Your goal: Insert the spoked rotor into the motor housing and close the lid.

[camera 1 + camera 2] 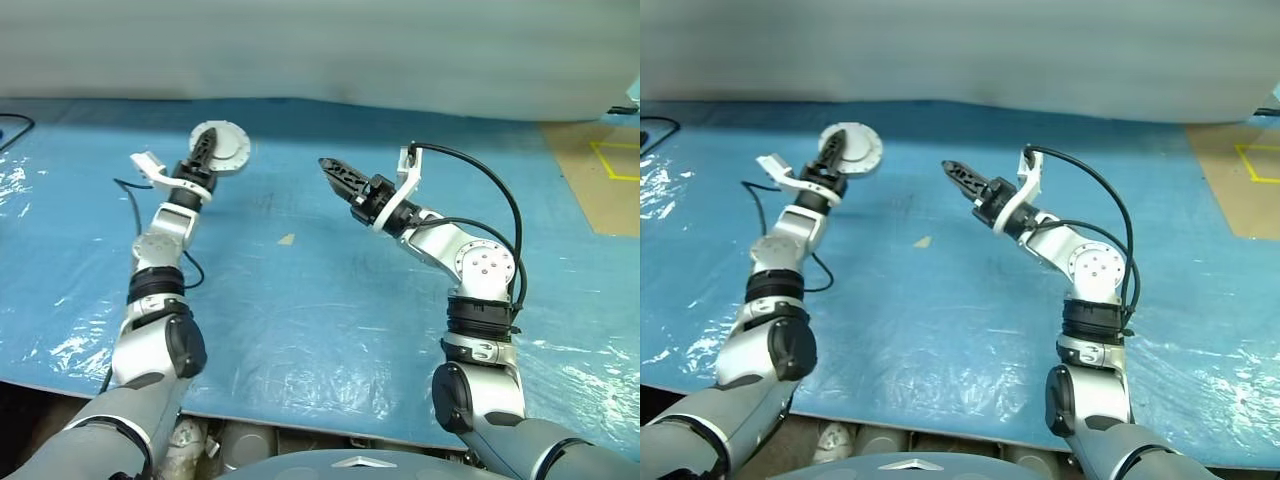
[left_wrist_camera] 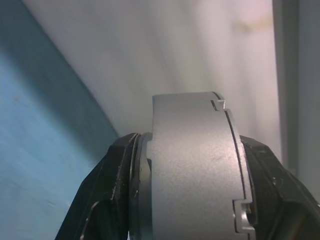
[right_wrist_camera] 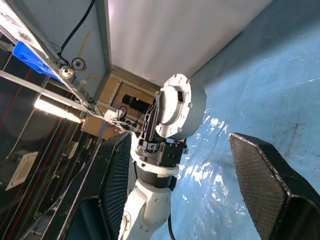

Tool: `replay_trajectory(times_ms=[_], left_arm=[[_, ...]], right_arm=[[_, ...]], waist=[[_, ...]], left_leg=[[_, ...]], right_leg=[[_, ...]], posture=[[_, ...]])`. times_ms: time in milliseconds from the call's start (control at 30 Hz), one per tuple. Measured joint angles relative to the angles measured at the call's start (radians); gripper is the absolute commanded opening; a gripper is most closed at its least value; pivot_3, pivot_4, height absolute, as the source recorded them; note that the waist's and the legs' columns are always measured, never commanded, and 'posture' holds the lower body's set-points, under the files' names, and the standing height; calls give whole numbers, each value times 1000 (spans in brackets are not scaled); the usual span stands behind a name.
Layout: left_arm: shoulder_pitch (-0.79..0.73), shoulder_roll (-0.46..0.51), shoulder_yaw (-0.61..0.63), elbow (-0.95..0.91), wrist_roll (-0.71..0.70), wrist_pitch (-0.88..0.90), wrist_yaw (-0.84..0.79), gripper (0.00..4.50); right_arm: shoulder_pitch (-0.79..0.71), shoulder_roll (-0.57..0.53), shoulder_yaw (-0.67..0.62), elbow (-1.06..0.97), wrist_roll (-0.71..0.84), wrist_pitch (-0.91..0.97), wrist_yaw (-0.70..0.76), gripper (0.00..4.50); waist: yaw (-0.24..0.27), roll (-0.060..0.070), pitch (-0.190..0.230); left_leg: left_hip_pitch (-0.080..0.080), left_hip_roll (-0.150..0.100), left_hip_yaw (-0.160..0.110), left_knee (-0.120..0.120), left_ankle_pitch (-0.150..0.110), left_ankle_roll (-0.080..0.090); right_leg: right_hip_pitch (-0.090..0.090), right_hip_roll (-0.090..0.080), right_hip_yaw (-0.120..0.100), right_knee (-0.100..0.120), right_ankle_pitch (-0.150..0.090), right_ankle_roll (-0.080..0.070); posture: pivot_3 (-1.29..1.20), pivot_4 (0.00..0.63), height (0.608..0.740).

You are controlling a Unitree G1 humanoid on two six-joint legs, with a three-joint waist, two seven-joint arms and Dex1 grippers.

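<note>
I have the motor housing (image 1: 222, 148) clamped in the left gripper (image 1: 205, 146), one black finger across its flat round face and the other behind it, so it is held up off the blue worktop (image 1: 330, 300) with its axis nearer upright than level. From the left wrist view the jaws bite across the cylinder's two flat ends, and a seam with small notches runs round the grey wall; I judge that is where the lid meets the body, and it looks shut. The right gripper (image 1: 335, 172) hangs empty near the middle, its jaws standing apart with nothing between them, pointing forward and towards the housing. The housing lies well off to the right gripper's left and a little farther out. I cannot see the spoked rotor anywhere on the sheet, so I take it to be inside already. What remains, I think, is setting the housing down.
</note>
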Motion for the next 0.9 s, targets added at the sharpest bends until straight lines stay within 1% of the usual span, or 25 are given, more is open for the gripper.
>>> replay_trajectory(times_ms=[133, 233, 333, 400, 500, 600, 667, 733, 833, 900], left_arm=[[-14, 78, 13, 168, 86, -125, 31, 2647], [-21, 115, 14, 283, 154, -199, 80, 2647], [-21, 114, 9, 335, 194, -214, 81, 2647], [-21, 100, 7, 338, 208, -215, 67, 2647], [-24, 79, 6, 338, 222, -219, 64, 3419], [-23, 78, 7, 337, 235, -221, 54, 4457], [-22, 83, 7, 335, 246, -221, 52, 4486], [-21, 107, 2, 336, 273, -228, 91, 4486], [-17, 181, -7, 336, 324, -272, 158, 4486], [-11, 233, -12, 336, 354, -301, 190, 4486]], right_arm=[[0, -3, 4, 1, -3, -3, 0, 3210], [0, -6, 6, 4, -6, -4, 0, 3210], [0, -8, 9, 4, -11, -6, 0, 3210], [0, -8, 13, 4, -14, -6, 0, 3210], [0, -7, 21, 4, -18, -6, 0, 3247], [0, -11, 21, 4, -24, -6, 0, 3247], [0, -12, 22, 4, -29, -6, 0, 3247], [0, -14, 26, 4, -41, -12, 2, 3247], [0, -42, 28, 4, -77, -32, 16, 3247], [0, -84, 43, 4, -125, -56, 42, 3247]], waist=[[1, -1, 0], [2, -1, 0], [9, -3, 2], [14, -4, 2], [21, -4, 2], [21, -4, 2], [21, -4, 2], [19, -4, 2], [18, -4, 2], [20, -4, 2]], left_leg=[[-1, 0, -2, 1, 0, 0], [-2, 0, -3, 2, 0, 0], [-4, 1, -4, 3, 0, 0], [-6, 1, -4, 4, 0, 0], [-5, 1, -4, 5, 0, 0], [-4, 1, -4, 5, 0, 0], [-4, 1, -4, 5, 0, 0], [-4, 1, -4, 6, 0, 0], [-4, 2, -4, 5, 0, 0], [-5, 1, -4, 5, 0, 0]], right_leg=[[0, 0, -1, 0, 0, 0], [0, 0, -2, 0, 0, 0], [0, 0, -4, 0, 0, 0], [0, -1, -5, 0, 0, 0], [0, -1, -5, 1, 0, 0], [0, -1, -4, 2, 0, 0], [0, -1, -4, 2, 0, 0], [0, 0, -4, 2, 0, 0], [0, 0, -4, 2, 0, 0], [0, 0, -4, 2, 0, 0]], posture=[[0, 150, 740], [0, 150, 740], [0, 150, 740], [0, 150, 740], [0, 150, 740], [0, 150, 740], [0, 150, 740], [0, 150, 740], [0, 150, 740], [0, 150, 740]])
